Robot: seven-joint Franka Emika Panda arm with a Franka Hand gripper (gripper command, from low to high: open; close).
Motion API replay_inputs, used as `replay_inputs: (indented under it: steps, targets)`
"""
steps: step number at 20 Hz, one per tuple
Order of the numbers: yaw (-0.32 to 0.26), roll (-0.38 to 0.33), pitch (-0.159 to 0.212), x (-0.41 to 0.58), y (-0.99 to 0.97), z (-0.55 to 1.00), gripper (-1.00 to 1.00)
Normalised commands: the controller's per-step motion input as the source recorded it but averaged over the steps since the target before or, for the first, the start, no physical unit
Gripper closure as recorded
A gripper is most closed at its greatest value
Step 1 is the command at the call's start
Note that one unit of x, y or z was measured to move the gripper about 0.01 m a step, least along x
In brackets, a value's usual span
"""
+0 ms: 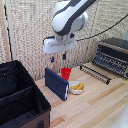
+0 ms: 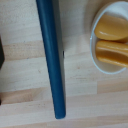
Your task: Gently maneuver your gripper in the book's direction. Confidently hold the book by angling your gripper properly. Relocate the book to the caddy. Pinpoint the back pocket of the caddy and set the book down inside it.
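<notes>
The navy book (image 1: 56,83) stands upright on its edge on the wooden table, right of the caddy. In the wrist view I look straight down on its thin dark blue edge (image 2: 52,60). My gripper (image 1: 57,58) hangs above the book, fingers apart and empty, a clear gap below the blue tips. The fingers do not show in the wrist view. The black fabric caddy (image 1: 20,97) fills the exterior view's lower left. Its wide back pocket (image 1: 12,77) lies behind a fabric partition and looks empty.
A red cup (image 1: 66,73) stands just behind the book. A white bowl with yellow food (image 1: 77,87) (image 2: 112,35) sits beside the book. A metal toaster oven (image 1: 113,54) with its door down is at the exterior view's right. A wicker screen stands behind.
</notes>
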Motion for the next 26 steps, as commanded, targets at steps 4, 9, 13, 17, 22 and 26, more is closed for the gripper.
replay_inputs:
  steps: [4, 9, 13, 17, 22, 26]
  targets:
    - [0.194, -0.032, 0.048, 0.186, 0.13, -0.37, -1.00]
    - [0.159, -0.012, 0.012, 0.151, 0.01, -0.40, -1.00]
    - [0.099, 0.000, -0.001, 0.171, -0.01, -0.38, -1.00]
    - [0.080, 0.000, -0.008, 0.185, -0.01, -0.36, 1.00]
    - [0.027, 0.000, 0.000, 0.039, -0.02, -0.24, 1.00]
    - [0.000, 0.000, 0.006, 0.000, 0.00, -0.12, 1.00]
